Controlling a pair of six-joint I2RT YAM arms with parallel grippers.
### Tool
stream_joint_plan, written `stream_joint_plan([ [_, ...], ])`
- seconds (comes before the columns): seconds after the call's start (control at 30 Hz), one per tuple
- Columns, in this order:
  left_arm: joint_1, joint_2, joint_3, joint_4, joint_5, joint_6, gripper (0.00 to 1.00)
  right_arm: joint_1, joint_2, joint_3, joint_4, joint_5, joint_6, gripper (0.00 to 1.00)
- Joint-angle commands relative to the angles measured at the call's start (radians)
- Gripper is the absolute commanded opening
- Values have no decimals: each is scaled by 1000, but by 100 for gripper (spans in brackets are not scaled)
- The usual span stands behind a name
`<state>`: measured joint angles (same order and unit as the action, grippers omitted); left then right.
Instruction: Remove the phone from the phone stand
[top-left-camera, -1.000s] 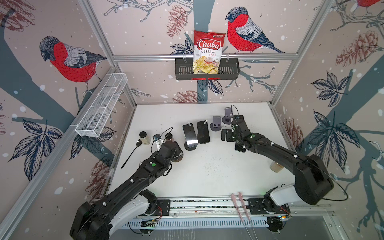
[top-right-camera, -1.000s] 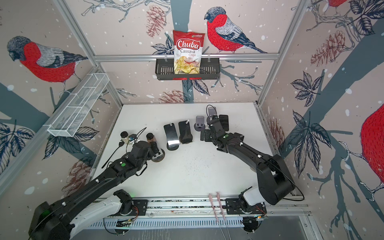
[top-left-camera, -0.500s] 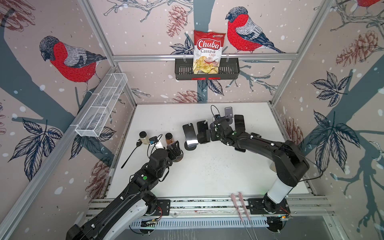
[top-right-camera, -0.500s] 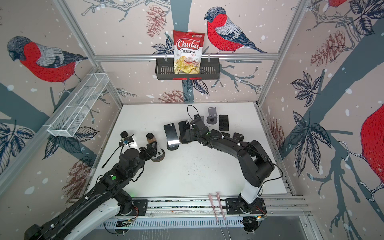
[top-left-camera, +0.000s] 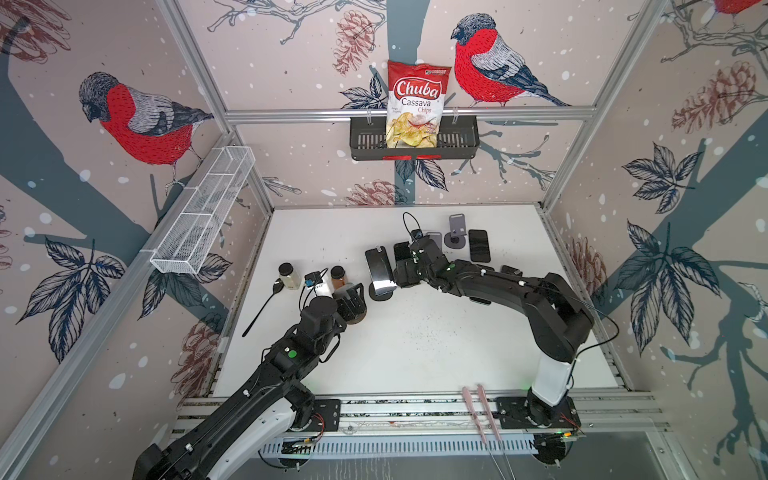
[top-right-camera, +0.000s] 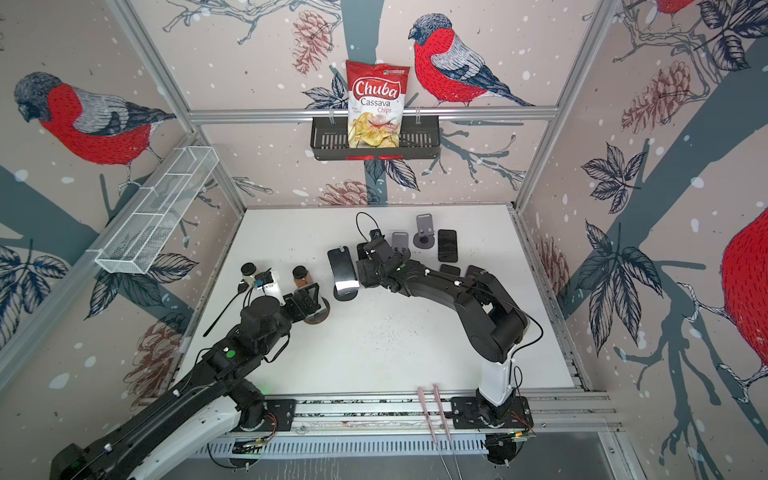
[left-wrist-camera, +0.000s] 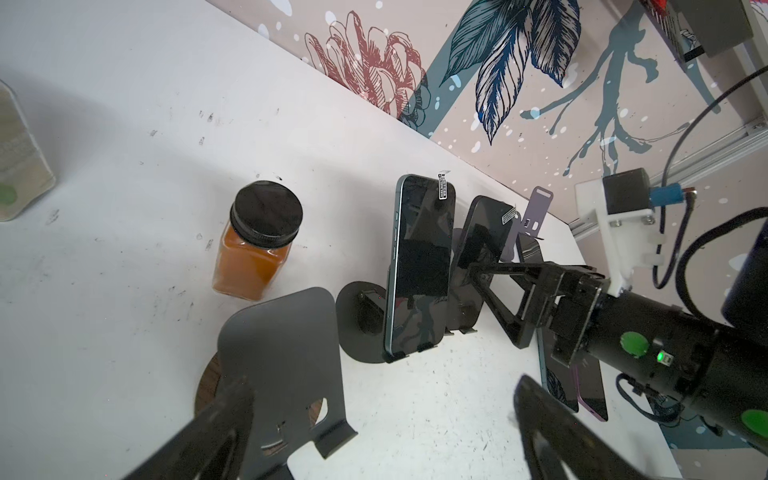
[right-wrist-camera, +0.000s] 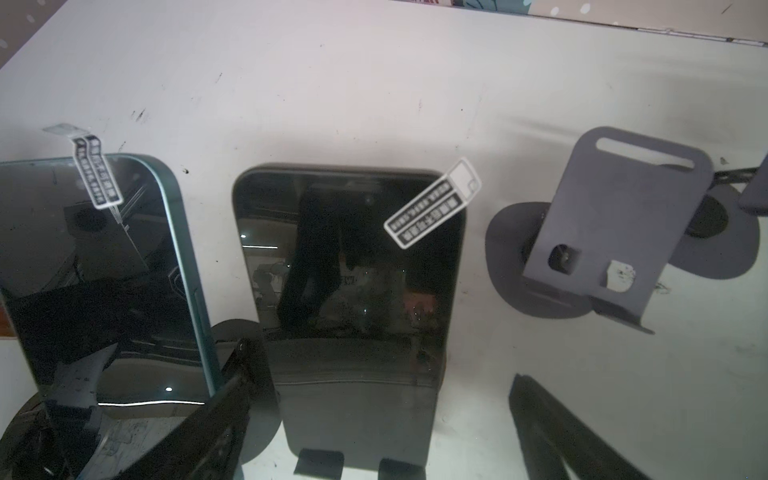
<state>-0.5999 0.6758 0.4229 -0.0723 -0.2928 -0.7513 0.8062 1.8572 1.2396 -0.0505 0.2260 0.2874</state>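
Two dark phones lean on black stands mid-table. The black phone (right-wrist-camera: 349, 249) rests on its phone stand (right-wrist-camera: 357, 407), and my right gripper (right-wrist-camera: 386, 424) is open with one finger on each side of that stand, touching neither. In both top views this gripper (top-left-camera: 402, 272) (top-right-camera: 368, 270) covers most of that phone. The teal-edged phone (top-left-camera: 378, 270) (left-wrist-camera: 419, 266) stands on its own stand just to the left. My left gripper (top-left-camera: 352, 301) (left-wrist-camera: 382, 436) is open beside an empty black stand (left-wrist-camera: 282, 353) on a wooden disc.
Two empty grey stands (top-left-camera: 456, 232) (right-wrist-camera: 615, 232) and a flat phone (top-left-camera: 478, 245) lie behind the right arm. More phones lie under that arm. Two jars (top-left-camera: 289, 276) (left-wrist-camera: 257, 241) and a black spoon (top-left-camera: 266, 305) sit at left. Pink sticks (top-left-camera: 482, 415) rest on the front rail.
My right gripper has swung left from the grey stands to the black phone on its stand. The left arm has hardly moved, with its gripper still by the empty stand.
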Motion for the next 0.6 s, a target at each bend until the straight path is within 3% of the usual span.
stream_joint_plan([
  [0.0, 0, -7, 1, 40, -13, 17, 96, 5, 14, 9, 57, 9, -30, 99],
  [0.57, 0, -9, 9, 28, -18, 35, 96, 13, 98, 44, 63, 34, -31, 99],
])
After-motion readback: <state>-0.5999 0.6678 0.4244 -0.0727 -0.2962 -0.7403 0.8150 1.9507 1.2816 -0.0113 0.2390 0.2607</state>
